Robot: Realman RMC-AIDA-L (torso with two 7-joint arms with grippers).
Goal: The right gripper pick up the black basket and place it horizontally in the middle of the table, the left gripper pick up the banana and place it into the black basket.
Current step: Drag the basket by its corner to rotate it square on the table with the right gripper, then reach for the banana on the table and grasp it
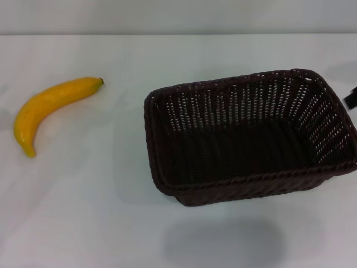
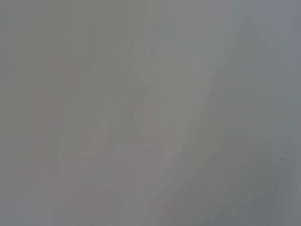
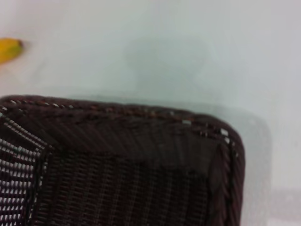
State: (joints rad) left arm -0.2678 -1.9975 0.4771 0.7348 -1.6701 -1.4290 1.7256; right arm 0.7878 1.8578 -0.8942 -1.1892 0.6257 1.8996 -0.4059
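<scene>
The black basket (image 1: pixel 245 139) is right of the table's (image 1: pixel 83 212) middle, its long side running left to right. It is tilted so that its near wall shows. A soft shadow lies on the table in front of it, apart from it. A small black part of my right gripper (image 1: pixel 351 98) shows at the right edge, next to the basket's right rim. The right wrist view looks closely down on the basket's rim and inside (image 3: pixel 122 155). The banana (image 1: pixel 47 109) lies on the table at the far left, and its tip shows in the right wrist view (image 3: pixel 8 49). The left gripper is out of view.
The white table (image 3: pixel 188 56) runs to a pale wall at the back. The left wrist view shows only a plain grey surface.
</scene>
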